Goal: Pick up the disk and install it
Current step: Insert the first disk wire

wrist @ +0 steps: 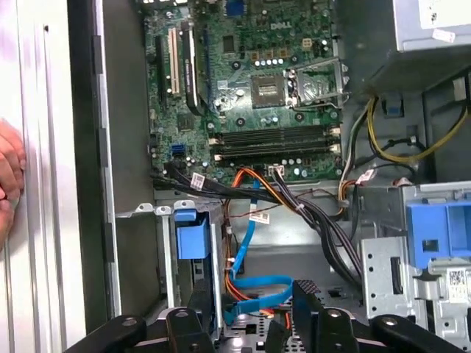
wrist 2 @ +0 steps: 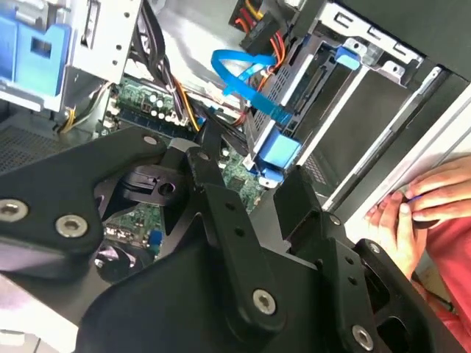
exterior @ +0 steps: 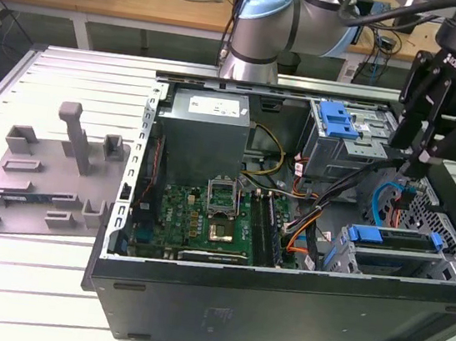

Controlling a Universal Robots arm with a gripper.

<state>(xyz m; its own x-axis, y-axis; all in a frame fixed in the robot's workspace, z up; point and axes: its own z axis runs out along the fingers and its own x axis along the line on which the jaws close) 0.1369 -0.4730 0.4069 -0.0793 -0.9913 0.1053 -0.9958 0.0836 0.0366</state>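
1. we see an open computer case (exterior: 277,311) lying on its side. its green motherboard (exterior: 205,218) is our landmark for every place below.
2. the gripper (exterior: 425,159) hangs over the case, well apart from the motherboard toward the exterior view's right. its two dark fingers (wrist: 200,305) stand apart with nothing between them.
3. the disk (exterior: 404,241), silver-grey in a blue bracket, lies flat in a metal bay. it is across the cable bundle (exterior: 314,216) from the motherboard and lower than the gripper, not touching it. we cannot tell whether it is fully seated.
4. we judge the step in hand to be lining the spread fingers up with the disk's bay. doing it well likely means:
   - keeping the fingers square to the blue bracket
   - keeping them clear of the looping blue data cable (wrist: 254,283), which lies on the bay's side of the motherboard
   - moving slowly, since snagging a wire could tug a connector
5. both wrist views add a person's hand (wrist 2: 427,195) over the table beside the case, on the far side of the bay from the motherboard. we judge it a hazard worth watching.
6. the first wrist view looks between the fingers at the motherboard and the bracket's blue tab.
7. the exterior view adds a grey fixture plate (exterior: 51,172) outside the case. it lies beyond the motherboard toward the exterior view's left.
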